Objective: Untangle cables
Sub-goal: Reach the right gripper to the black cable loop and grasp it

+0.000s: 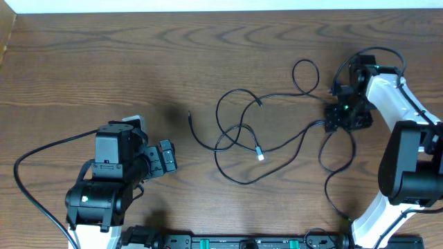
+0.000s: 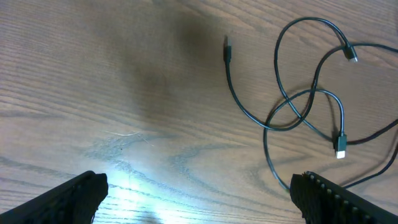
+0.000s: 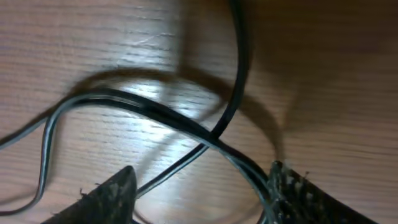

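The cables [image 1: 240,128] are thin black cords lying in crossing loops mid-table, with a white plug end [image 1: 260,155] and a black plug end [image 1: 190,115]. In the left wrist view the loops [image 2: 292,102] lie at the upper right, with the white plug [image 2: 341,147] and the black plug [image 2: 227,46]. My left gripper [image 1: 168,157] is open and empty, left of the tangle [image 2: 199,199]. My right gripper [image 1: 339,123] is low over the cables' right side. It is open, and cable strands [image 3: 155,112] run between its fingers [image 3: 199,193].
The wooden table [image 1: 104,62] carries the cables. Thicker black arm leads trail at the left [image 1: 28,162] and at the lower right [image 1: 332,197]. The arm bases stand along the front edge.
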`<action>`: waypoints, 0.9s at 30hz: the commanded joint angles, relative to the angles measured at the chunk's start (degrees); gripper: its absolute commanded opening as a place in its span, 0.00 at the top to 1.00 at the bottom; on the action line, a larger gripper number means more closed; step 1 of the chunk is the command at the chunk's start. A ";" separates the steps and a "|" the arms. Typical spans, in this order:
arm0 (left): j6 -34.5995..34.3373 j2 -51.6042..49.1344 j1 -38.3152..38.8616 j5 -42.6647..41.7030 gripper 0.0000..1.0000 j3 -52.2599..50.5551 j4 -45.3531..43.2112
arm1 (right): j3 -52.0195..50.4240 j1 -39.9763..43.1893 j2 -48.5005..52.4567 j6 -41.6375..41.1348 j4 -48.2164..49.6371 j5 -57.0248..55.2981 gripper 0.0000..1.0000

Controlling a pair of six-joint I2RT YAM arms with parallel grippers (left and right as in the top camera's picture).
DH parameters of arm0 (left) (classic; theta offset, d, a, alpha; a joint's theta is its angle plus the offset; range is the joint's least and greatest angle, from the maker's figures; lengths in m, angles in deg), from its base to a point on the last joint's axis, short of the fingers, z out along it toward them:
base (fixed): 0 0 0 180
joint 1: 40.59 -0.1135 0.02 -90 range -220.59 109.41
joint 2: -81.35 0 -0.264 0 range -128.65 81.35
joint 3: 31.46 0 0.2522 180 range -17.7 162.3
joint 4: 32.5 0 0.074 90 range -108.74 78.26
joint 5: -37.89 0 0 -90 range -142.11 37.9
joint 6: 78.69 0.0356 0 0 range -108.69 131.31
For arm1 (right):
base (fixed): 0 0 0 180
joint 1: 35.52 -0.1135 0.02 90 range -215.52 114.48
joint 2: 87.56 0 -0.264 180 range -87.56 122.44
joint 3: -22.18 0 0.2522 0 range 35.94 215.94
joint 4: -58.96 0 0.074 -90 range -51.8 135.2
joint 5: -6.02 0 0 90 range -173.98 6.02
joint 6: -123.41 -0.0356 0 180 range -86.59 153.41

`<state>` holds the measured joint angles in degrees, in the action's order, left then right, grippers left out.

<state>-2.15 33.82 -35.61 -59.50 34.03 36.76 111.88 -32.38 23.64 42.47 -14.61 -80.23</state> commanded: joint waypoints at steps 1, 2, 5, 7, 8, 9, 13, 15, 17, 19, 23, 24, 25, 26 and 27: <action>0.76 0.04 -0.24 -0.15 0.00 1.01 0.15 | -0.96 -0.59 0.04 -0.94 0.98 4.09 0.48; 0.76 0.04 -0.24 -0.15 0.00 1.01 0.15 | -0.96 -0.74 0.04 -0.96 1.11 4.72 0.54; 0.76 0.04 -0.24 -0.15 0.01 1.01 0.17 | -0.96 -0.94 0.04 -1.68 1.81 7.37 0.99; 0.76 0.04 -0.24 -0.15 0.00 1.01 0.15 | -0.63 -0.92 0.02 -1.95 2.25 15.63 0.99; 0.79 0.04 -0.24 -0.13 0.00 1.01 0.15 | 0.33 -0.87 0.02 -1.95 2.23 22.99 0.99; 0.79 0.04 -0.24 -0.13 0.00 1.01 0.15 | 0.92 -0.87 0.02 -1.97 2.23 26.40 0.99; 0.76 0.04 -0.24 -0.13 0.00 1.01 0.20 | 7.34 -0.87 0.02 -3.74 1.46 44.17 0.99; 0.76 0.04 -0.24 -0.13 0.00 1.01 0.20 | 11.21 -0.87 0.02 -4.74 -0.26 47.04 0.99; 0.76 0.04 -0.24 -0.13 0.00 1.01 0.17 | 13.97 -0.94 0.02 -4.68 -2.40 46.27 0.99; 0.76 0.04 -0.24 -0.13 0.00 1.01 0.17 | 15.78 -1.14 0.02 -4.66 -4.55 41.31 0.99; 0.76 0.04 -0.24 -0.13 0.00 1.01 0.17 | 14.86 -3.17 0.04 -4.57 -8.50 19.15 0.50; 0.79 0.04 -0.24 -0.13 0.00 1.01 0.17 | 13.94 -4.20 0.04 -3.26 -9.31 13.66 0.40; 0.79 0.04 -0.24 -0.13 0.00 1.01 0.17 | 13.05 -5.22 0.04 -1.18 -10.10 9.81 0.35; 0.79 0.04 -0.24 -0.13 0.00 1.01 0.17 | 11.72 -6.43 0.04 1.05 -10.58 6.43 0.31; 0.87 0.04 -0.24 -0.13 0.00 1.01 0.17 | 10.84 -7.21 0.04 2.54 -10.86 4.68 0.29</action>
<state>-2.17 33.82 -35.61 -59.50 34.03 36.81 125.63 -36.43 23.64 39.89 -24.47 -59.99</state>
